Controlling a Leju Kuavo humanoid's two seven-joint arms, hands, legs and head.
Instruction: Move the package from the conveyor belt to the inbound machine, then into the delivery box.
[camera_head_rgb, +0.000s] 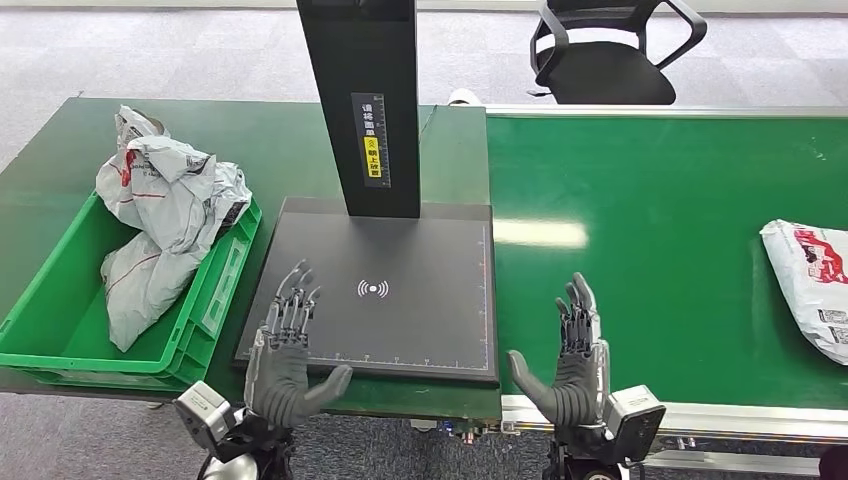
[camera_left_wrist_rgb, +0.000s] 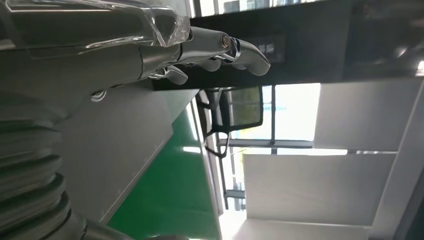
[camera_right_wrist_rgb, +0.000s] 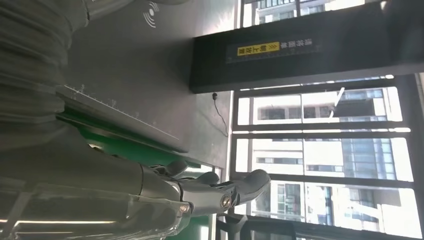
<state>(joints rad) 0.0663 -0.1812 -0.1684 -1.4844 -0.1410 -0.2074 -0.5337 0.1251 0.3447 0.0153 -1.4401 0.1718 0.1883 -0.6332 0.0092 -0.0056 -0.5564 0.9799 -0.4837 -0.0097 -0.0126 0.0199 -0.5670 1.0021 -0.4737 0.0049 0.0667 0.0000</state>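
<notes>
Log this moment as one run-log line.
left hand: open, over scanner plate | right hand: open, over belt | package: on belt, untouched | bin: holds bags

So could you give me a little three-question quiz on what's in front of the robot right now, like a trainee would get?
1. True or false: the left hand is holding a package.
2. Where does the package still to be moved lie? A) in the green bin B) on the green conveyor belt C) on the dark scanner plate
3. Fill in: the grey and white bags are piled in the green ____.

Key: 1 false, both it and the right hand are empty with fingers spread; 2 B; 3 bin.
</notes>
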